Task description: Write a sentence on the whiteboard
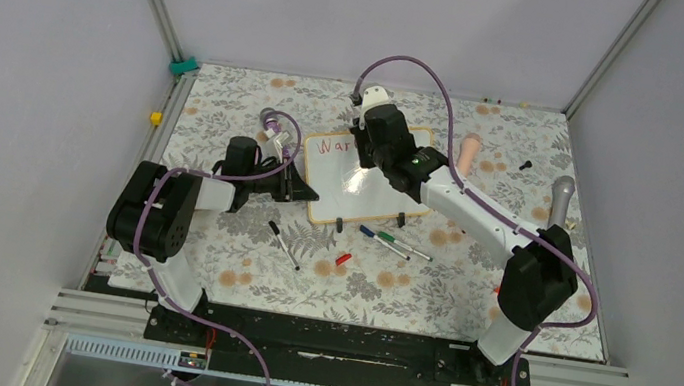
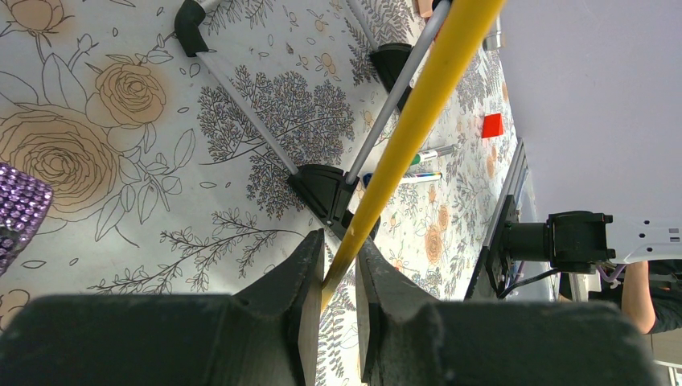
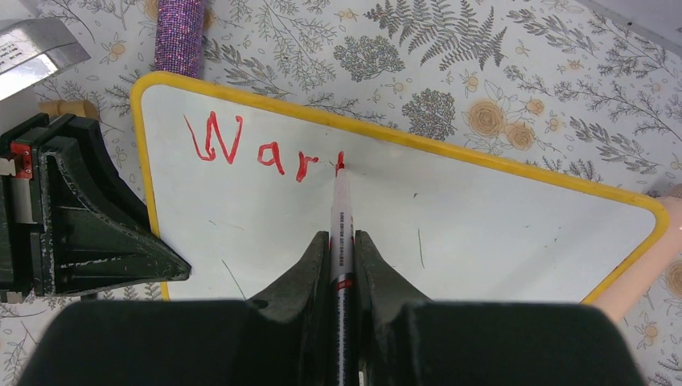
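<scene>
**Top view.** I find the small glossy white whiteboard (image 1: 367, 202), with its rounded yellow frame, standing tilted mid-table on the floral-print tablecloth (image 1: 229, 106). The left gripper (image 1: 291, 184) is at the board's left edge. The right gripper (image 1: 360, 155) is over its upper left area, where the red handwritten sentence (image 1: 335, 145) starts. Several loose pens (image 1: 391, 243) and a small red cap (image 1: 342, 259) lie near the board's front edge.

**Left wrist view.** The jaws are pinched on the yellow frame, which I judge steadies the board.

**Right wrist view.** The jaws are clamped on a slim white-barrelled red marker (image 3: 341, 209), and its tip touches the board. The legible writing is "War" plus one upright stroke of the next letter. The print on the barrel is too small to read, and I see no brand.

**Progress.** I judge the task to be at an early stage. The first word is unfinished and the rest of the sentence is not yet written.
</scene>
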`<state>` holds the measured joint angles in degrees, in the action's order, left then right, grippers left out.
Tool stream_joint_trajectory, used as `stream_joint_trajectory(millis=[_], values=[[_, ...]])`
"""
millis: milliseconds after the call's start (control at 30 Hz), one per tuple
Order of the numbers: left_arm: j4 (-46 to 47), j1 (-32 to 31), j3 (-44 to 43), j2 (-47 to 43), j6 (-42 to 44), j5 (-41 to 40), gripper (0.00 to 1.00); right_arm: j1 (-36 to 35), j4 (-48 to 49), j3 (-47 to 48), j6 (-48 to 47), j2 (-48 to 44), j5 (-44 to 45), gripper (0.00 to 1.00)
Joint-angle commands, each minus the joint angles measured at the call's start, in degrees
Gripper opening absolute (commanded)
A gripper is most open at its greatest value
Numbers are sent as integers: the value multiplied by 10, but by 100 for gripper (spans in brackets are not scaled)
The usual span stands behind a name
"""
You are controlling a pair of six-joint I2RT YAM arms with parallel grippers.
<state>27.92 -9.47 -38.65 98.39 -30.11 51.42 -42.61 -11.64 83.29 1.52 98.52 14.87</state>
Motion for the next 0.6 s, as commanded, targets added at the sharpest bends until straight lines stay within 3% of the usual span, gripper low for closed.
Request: stream_joint_trajectory(millis=[0,567], values=[[5,3,-1,-2,-1,-29,1,12,1,15,-8,-4,10,0],[4,3,-1,-2,0,-30,0,17,-2,1,-10,-14,11,0]])
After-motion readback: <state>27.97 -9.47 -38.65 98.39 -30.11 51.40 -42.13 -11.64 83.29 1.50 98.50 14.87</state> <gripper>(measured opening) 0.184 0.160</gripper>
